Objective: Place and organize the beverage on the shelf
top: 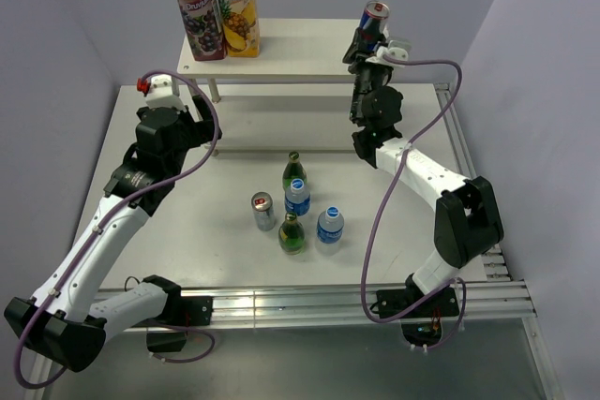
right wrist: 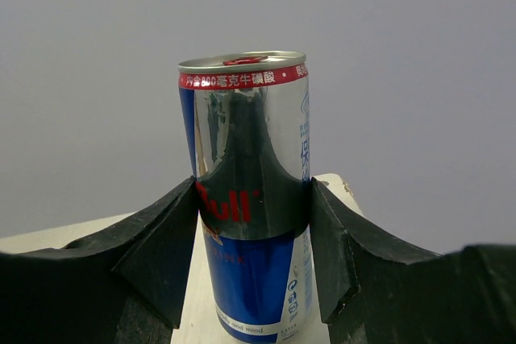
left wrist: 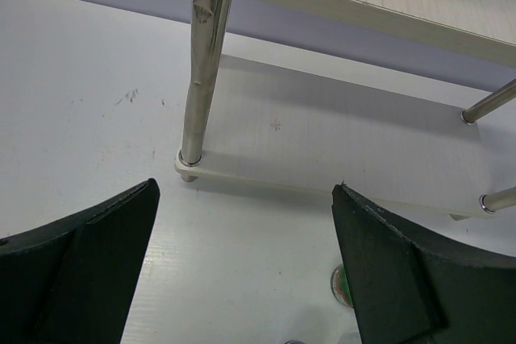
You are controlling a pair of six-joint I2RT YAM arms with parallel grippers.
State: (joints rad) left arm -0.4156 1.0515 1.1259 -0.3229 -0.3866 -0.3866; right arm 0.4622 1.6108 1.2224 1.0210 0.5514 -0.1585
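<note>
Both arms are made of smooth white links joined by bulky black joint housings. The left arm (top: 94, 241) carries a thin purple cable (top: 217, 128) along it and a small red part (top: 143, 84) on its white wrist block. The right arm (top: 422, 175) has a purple cable of its own and a large black elbow block (top: 467, 222). Each stands on a black base (top: 178, 308). The left gripper (left wrist: 245, 185) and right gripper (right wrist: 254, 187) have matte black, wedge-shaped fingers (left wrist: 89, 263) with flat inner faces

The blue-and-silver can (right wrist: 250, 199) wears a red band; the shelf (top: 300, 49) is white.
</note>
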